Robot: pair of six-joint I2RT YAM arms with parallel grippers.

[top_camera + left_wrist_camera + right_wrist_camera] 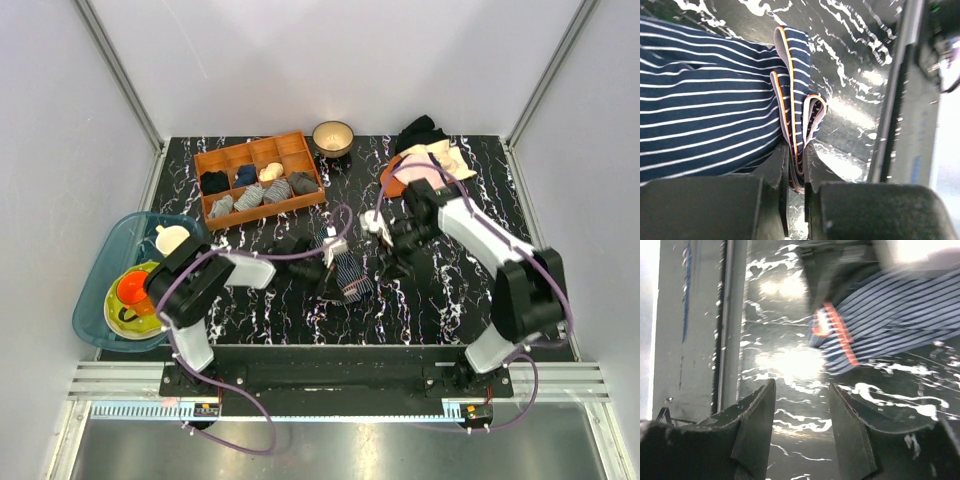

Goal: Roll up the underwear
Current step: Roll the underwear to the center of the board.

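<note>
Looking down from the top view and finding a brown divided tray at the back of the bench, carrying small cloth rolls, dark, blue, pale and grey-striped, one apiece in several compartments. Finding a small round bowl just beside the tray's far right corner, too small for reading its inside. Finding a teal tub overlapping the bench's left edge, holding a yellow-green plate, an orange cup on that plate and a cream-coloured piece at the tub's far side. Seeing the underwear lying bunched at the bench's middle, between the two arms. Catching only in the left wrist view the left end effector pinching together on the underwear's folded, orange-edged hem, low against the bench. Catching only in the right wrist view the right end effector standing apart, gripping nothing, hovering over bare marbled bench near the underwear's edge.
</note>
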